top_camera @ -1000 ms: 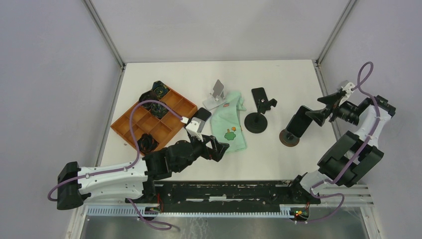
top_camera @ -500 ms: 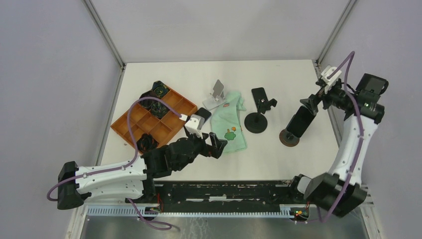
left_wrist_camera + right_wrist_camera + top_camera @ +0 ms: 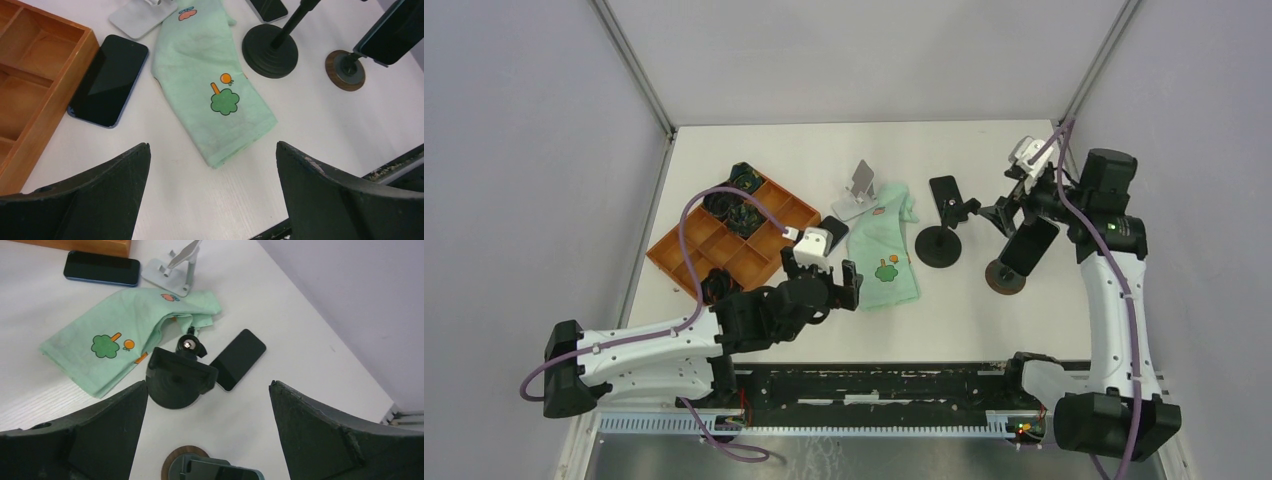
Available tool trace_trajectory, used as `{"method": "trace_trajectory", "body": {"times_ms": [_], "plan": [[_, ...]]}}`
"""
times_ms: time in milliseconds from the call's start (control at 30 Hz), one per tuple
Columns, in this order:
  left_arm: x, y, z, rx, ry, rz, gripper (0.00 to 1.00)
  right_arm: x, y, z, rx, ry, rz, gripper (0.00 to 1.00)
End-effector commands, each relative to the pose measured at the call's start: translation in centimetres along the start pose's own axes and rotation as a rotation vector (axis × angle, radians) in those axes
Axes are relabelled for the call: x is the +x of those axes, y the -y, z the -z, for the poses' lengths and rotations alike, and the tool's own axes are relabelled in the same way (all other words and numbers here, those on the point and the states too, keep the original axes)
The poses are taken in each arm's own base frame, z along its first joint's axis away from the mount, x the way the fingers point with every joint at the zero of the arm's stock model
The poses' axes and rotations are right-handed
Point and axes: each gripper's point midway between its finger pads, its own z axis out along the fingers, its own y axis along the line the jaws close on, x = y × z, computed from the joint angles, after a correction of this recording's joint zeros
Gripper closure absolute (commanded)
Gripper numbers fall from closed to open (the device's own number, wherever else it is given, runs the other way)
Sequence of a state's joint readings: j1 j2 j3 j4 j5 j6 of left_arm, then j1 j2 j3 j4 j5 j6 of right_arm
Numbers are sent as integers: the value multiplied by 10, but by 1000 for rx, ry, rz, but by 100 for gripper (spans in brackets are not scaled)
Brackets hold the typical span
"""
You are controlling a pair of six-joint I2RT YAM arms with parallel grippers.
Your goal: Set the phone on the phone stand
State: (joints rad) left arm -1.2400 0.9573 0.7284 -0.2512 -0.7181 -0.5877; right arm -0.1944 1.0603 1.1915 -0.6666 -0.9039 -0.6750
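Left hand (image 3: 822, 272) hangs well above the near-left part of the bench (image 3: 984, 150) with its fingers (image 3: 100, 192) spread wide and nothing between them. Just beyond it a blue-edged phone (image 3: 107, 80) lies flat, screen up, right beside the wall of the orange tray (image 3: 30, 65). The tray is divided into compartments, and some of the far ones hold dark items (image 3: 744, 183).

To the right of that phone a green cloth (image 3: 215, 85) printed with a tree lies rumpled on the bench. Its far end reaches the base of the white stand (image 3: 175, 270), which holds nothing.

Right hand (image 3: 1014, 212) hovers over the far-right part of the bench, also spread and gripping nothing. Its wrist view looks down on the black stand (image 3: 175, 380), which has a round base and a clamp head and carries no phone. A black phone (image 3: 238, 359) lies flat just beside that stand, on its far side.

A third phone, the mounted phone (image 3: 1027, 245), sits tilted in the holder of the wooden-base stand (image 3: 1004, 278), to the right of the black stand. The right hand is close above its upper end; whether the two touch cannot be told.
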Motion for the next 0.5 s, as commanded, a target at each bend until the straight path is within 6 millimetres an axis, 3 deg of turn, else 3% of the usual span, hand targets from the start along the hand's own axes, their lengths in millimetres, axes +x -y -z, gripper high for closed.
{"method": "trace_trajectory", "body": {"times_ms": [0,167,467], "plan": [[-18,-13,1,-87,47,35,0,1,-10,-14,6,-42,-7,2],[-15,-31,-6,-148,18,28,0,3,-38,-24,-63,-33,6,2],[0,-73,-37,-176,-156,-40,0,44,-86,-22,-171,-34,4,2]]}}
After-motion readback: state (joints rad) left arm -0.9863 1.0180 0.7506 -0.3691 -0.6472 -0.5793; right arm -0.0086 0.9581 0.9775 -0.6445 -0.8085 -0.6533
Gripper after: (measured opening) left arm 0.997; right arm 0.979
